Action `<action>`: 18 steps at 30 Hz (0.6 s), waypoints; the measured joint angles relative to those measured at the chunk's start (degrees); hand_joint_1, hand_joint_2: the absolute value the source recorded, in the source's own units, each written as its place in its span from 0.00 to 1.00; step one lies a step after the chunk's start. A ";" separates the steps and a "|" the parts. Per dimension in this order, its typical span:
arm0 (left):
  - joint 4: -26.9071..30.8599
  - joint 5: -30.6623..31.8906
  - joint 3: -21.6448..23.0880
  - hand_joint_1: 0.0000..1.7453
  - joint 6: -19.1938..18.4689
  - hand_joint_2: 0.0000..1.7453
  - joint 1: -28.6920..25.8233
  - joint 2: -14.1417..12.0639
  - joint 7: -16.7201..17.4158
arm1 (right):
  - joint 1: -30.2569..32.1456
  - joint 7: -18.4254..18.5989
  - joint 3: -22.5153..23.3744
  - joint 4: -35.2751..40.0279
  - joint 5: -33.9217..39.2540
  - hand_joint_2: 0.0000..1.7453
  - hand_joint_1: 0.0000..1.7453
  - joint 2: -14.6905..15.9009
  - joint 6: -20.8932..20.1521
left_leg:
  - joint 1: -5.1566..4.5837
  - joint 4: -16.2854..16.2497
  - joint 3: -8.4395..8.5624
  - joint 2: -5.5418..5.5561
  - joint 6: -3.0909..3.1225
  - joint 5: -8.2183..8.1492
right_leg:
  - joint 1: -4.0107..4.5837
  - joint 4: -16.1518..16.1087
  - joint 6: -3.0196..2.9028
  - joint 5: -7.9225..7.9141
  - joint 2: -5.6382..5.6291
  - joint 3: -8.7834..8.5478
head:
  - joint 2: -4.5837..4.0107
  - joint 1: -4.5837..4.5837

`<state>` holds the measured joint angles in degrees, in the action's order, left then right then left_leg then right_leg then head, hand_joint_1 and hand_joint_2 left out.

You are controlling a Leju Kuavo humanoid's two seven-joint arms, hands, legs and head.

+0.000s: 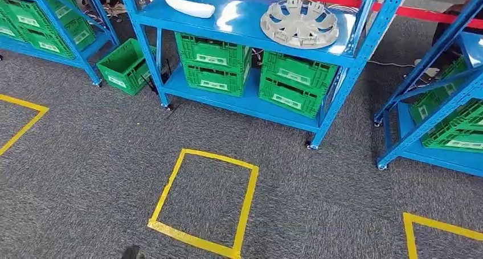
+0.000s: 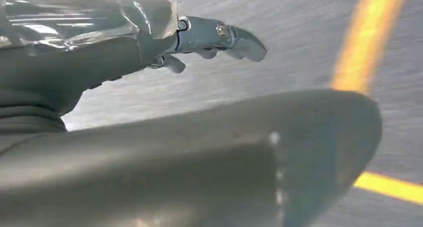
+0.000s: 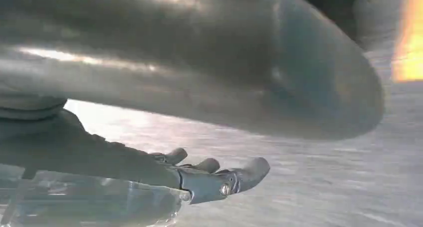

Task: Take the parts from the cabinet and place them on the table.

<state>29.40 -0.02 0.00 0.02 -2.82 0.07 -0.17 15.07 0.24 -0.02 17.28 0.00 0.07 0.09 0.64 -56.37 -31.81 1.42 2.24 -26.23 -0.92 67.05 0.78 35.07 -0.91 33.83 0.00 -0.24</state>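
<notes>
A: Two parts are seen on the upper shelf of the blue steel shelving cabinet (image 1: 245, 21) in the head view: a grey round spoked plastic wheel cover (image 1: 299, 23) at about one o'clock, and a white elongated curved plastic part (image 1: 189, 4) at about eleven o'clock. They lie well apart, and neither is touched by anything.

B: And the hands?

A: Nothing is held. In the left wrist view the left hand (image 2: 209, 40) is shown with fingers extended and loosely apart over blurred grey carpet. The right hand (image 3: 209, 174) is shown the same way in its own wrist view. Both arms are judged to be hanging at the sides.

B: What else is noted?

A: Green slatted plastic crates (image 1: 253, 71) are stacked on the lower shelf, and a square of yellow floor tape (image 1: 205, 201) is laid on the carpet at six o'clock.

B: What could go wrong?

A: The cabinet is judged to be out of reach, so a walk is needed first. If the stop were made off-centre, a blue upright could be struck by an arm. The wheel cover lies near the shelf's front edge; were it pushed rather than gripped, it could be slid off. Its broad, shallow form may be held poorly by one hand.
</notes>
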 joint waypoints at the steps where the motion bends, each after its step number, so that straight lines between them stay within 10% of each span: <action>1: 1.51 0.00 -0.02 0.00 0.00 0.00 1.08 -0.02 0.00 | 1.18 0.02 0.00 -1.53 0.00 0.00 0.00 0.07 0.00 | -0.09 -0.01 0.06 0.36 0.13 -0.17 | -0.02 5.09 -0.16 1.56 0.01 3.13 | 0.00 -0.02; 3: 3.56 0.00 0.00 0.00 0.00 0.00 2.37 -0.09 0.00 | 3.00 0.02 0.00 -3.55 0.00 0.00 0.00 0.31 0.00 | -0.16 -0.02 0.64 1.06 0.16 -0.64 | -0.01 8.76 0.58 1.21 0.02 6.43 | 0.00 -0.02; 6: 3.28 -0.02 -0.02 0.00 0.00 0.00 1.21 -0.04 0.09 | 1.77 0.00 0.00 -3.47 0.00 0.00 0.00 0.52 0.00 | -0.16 -0.01 2.33 1.27 -0.24 -1.76 | -0.01 -5.14 2.22 -6.28 0.30 1.19 | 0.00 0.04; 7: 2.57 0.00 -0.02 0.00 0.00 0.00 0.18 0.04 0.11 | 0.68 -0.04 0.02 -2.89 0.00 0.00 0.00 0.57 0.00 | -0.15 0.01 2.53 1.05 -0.47 -2.11 | 0.10 -9.63 1.89 -8.01 0.70 -0.59 | 0.00 0.04; 13: -7.64 -0.02 0.00 0.00 0.00 0.00 -9.05 0.22 0.31 | -8.85 -0.22 0.02 7.34 0.00 0.00 0.00 0.20 0.00 | -0.12 -1.60 2.73 -0.10 -2.37 -4.41 | -0.05 -10.39 -0.94 -8.36 -0.11 -2.19 | 0.00 -0.06; 16: -13.59 -0.04 0.02 0.00 0.00 0.00 -13.11 0.05 0.31 | -13.02 -0.31 0.02 13.03 0.00 0.00 0.00 0.17 0.00 | 0.15 -14.95 -4.66 -0.62 -3.24 -10.41 | 0.01 -10.37 -1.92 -7.62 -0.74 -2.93 | 0.00 -0.11; 18: -15.83 -0.04 0.02 0.00 0.00 0.00 -15.00 -0.20 0.33 | -14.37 -0.31 0.02 15.03 0.00 0.00 0.00 0.20 0.00 | 0.16 -19.70 -8.58 -0.67 -3.42 -10.32 | 0.05 -10.37 -1.90 -7.07 -1.33 -3.57 | 0.00 -0.13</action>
<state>13.58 -0.07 0.02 0.02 -17.82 -0.13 0.15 0.70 -0.07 0.00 32.31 0.00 0.26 0.09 0.81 -76.06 -40.39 0.74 -1.18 -36.55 -0.87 56.69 -1.12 27.99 -2.24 30.26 0.00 -0.37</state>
